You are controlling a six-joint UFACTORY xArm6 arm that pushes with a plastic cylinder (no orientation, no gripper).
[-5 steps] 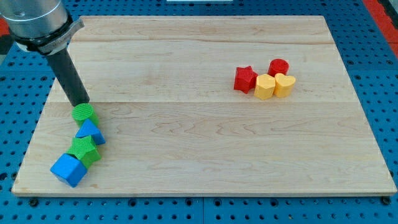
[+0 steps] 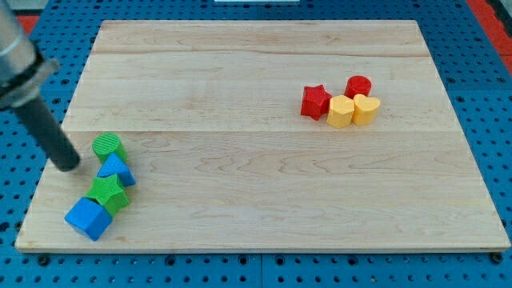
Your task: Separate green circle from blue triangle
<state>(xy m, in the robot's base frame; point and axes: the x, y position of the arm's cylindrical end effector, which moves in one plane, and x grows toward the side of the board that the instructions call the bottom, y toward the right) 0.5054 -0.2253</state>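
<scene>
tip of the rod, my tip, sits on the board near its left edge, holding nothing, just left of the green circle w/ a small gap, not touching. green circle touches the blue triangle right below it. under that a green star, then a blue cube nearest the bottom-left corner, all in one chain. well apart on the right: red star, red cylinder, yellow hexagon, yellow heart, clustered tight.
</scene>
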